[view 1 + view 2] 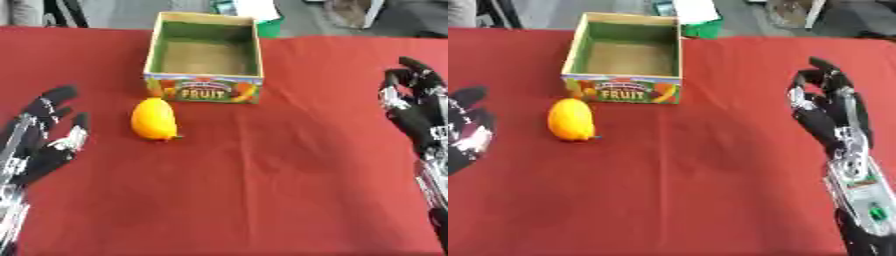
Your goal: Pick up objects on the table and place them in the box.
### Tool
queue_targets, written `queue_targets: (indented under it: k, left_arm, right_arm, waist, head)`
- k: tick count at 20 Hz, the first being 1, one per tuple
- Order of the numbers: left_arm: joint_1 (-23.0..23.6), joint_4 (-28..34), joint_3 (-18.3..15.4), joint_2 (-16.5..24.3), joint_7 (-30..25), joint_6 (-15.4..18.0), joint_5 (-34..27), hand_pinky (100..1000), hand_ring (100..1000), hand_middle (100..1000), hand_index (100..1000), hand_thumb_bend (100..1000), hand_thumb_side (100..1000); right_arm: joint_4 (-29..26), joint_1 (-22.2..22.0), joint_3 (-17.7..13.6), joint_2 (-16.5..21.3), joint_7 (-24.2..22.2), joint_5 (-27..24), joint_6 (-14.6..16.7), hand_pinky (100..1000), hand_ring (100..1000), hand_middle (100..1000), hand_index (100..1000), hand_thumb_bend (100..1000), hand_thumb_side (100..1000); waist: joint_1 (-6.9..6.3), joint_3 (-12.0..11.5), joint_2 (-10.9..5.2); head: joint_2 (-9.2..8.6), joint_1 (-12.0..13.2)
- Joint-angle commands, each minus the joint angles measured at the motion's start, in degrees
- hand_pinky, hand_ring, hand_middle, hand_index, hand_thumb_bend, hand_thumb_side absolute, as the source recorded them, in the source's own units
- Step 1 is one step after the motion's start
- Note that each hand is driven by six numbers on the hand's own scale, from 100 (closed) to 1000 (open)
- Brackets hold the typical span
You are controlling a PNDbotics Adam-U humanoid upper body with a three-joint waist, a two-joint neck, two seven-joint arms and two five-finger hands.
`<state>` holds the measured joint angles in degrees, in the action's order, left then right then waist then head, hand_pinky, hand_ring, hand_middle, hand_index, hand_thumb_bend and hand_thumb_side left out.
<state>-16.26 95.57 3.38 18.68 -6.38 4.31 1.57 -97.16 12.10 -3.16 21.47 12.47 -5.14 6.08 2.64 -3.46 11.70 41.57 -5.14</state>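
1. Box (203, 52) sits up ahead between both hands, looks empty so far.
2. Left hand (42, 142) and right hand (826, 112) hover with fingers spread, holding nothing.
3. Yellow fruit (154, 119) lies on the cloth just right of the left hand, unpicked.

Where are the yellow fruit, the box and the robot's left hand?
yellow fruit (154, 119), left eye view, its middle.
box (204, 92), left eye view, printed front wall.
left hand (39, 145), left eye view, palm.

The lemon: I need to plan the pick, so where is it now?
The lemon lies on the red table, left of centre, just in front of the box's left corner, nearer the left robot hand.
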Motion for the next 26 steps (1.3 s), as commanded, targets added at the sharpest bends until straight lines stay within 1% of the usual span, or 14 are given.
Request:
queue_targets:
  k: [1, 4, 8, 11, 12, 15, 16, 18, 20, 21, 26]
  left_arm:
    - [-1.2, 0.9, -0.1, 1.6, -0.2, -0.1, 0.7, 938, 975, 875, 814, 175, 240]
    - [-1.7, 1.3, 0.0, 2.3, 0.1, -0.4, 3.0, 928, 970, 871, 815, 186, 217]
    - [-3.2, 2.0, 1.2, 4.3, -0.1, -1.0, 7.6, 913, 963, 865, 815, 206, 185]
    - [-4.9, 2.5, 2.5, 6.5, -0.5, -1.4, 12.0, 886, 949, 852, 817, 252, 140]
    - [-5.4, 2.5, 3.0, 7.1, -0.7, -1.6, 13.5, 882, 948, 850, 818, 257, 140]
    - [-7.4, 2.1, 4.5, 8.5, -1.2, -2.4, 18.7, 857, 932, 836, 826, 314, 108]
    - [-8.0, 1.8, 5.0, 8.7, -1.5, -2.6, 20.2, 856, 932, 835, 826, 317, 107]
    - [-9.1, 1.1, 6.4, 9.3, -3.0, -2.4, 22.9, 843, 928, 832, 834, 356, 113]
    - [-10.2, 0.2, 7.7, 9.6, -5.1, -1.7, 25.5, 838, 927, 831, 838, 384, 136]
    - [-10.7, -0.4, 8.3, 9.5, -6.0, -1.4, 26.5, 835, 926, 830, 838, 406, 159]
    - [-12.5, -5.2, 10.7, 8.0, -7.3, -0.4, 30.5, 827, 922, 827, 840, 435, 179]
  right_arm:
    - [-0.6, 0.8, -0.2, 1.1, -0.3, -0.1, 0.1, 620, 823, 677, 859, 100, 241]
    - [-0.6, 0.8, -0.1, 1.1, -0.3, -0.1, 0.1, 620, 823, 677, 859, 100, 242]
    - [-0.5, 0.8, 0.0, 1.1, -0.5, -0.1, 0.1, 621, 823, 678, 859, 100, 242]
    - [-0.5, 0.8, 0.1, 1.2, -0.6, -0.1, 0.1, 621, 823, 678, 859, 100, 242]
    - [-0.5, 0.8, 0.1, 1.2, -0.6, -0.1, 0.1, 621, 823, 678, 859, 100, 242]
    - [-0.5, 0.7, 0.2, 1.2, -0.7, -0.1, 0.1, 621, 823, 678, 859, 100, 242]
    - [-0.4, 0.7, 0.2, 1.2, -0.8, -0.1, 0.1, 621, 823, 678, 859, 100, 242]
    - [-0.4, 0.6, 0.3, 1.2, -0.8, -0.1, 0.1, 621, 823, 678, 859, 100, 243]
    - [-0.4, 0.6, 0.3, 1.2, -0.9, -0.1, 0.1, 621, 823, 678, 859, 100, 243]
    - [-0.4, 0.6, 0.3, 1.2, -0.9, -0.2, 0.0, 621, 823, 678, 859, 100, 243]
    - [-0.3, 0.6, 0.4, 1.1, -1.0, -0.2, 0.0, 621, 823, 678, 859, 100, 246]
  waist:
    - [-0.14, 0.1, -0.77]
    - [-0.23, 0.2, -0.77]
    - [-0.30, 0.4, -0.84]
    - [-0.41, 0.6, -0.98]
    - [-0.43, 0.7, -1.03]
    - [-0.53, 0.9, -1.23]
    - [-0.55, 1.0, -1.28]
    - [-0.62, 1.2, -1.37]
    - [-0.68, 1.3, -1.45]
    - [-0.71, 1.3, -1.50]
    - [-0.77, 1.5, -1.57]
  head:
    - [0.38, -0.1]
    - [0.28, -0.2]
    - [0.26, 0.0]
    - [0.23, 0.1]
    - [0.22, 0.1]
    - [0.17, 0.2]
    - [0.17, 0.3]
    - [0.12, 0.3]
    - [0.08, 0.4]
    - [0.09, 0.4]
    - [0.08, 0.5]
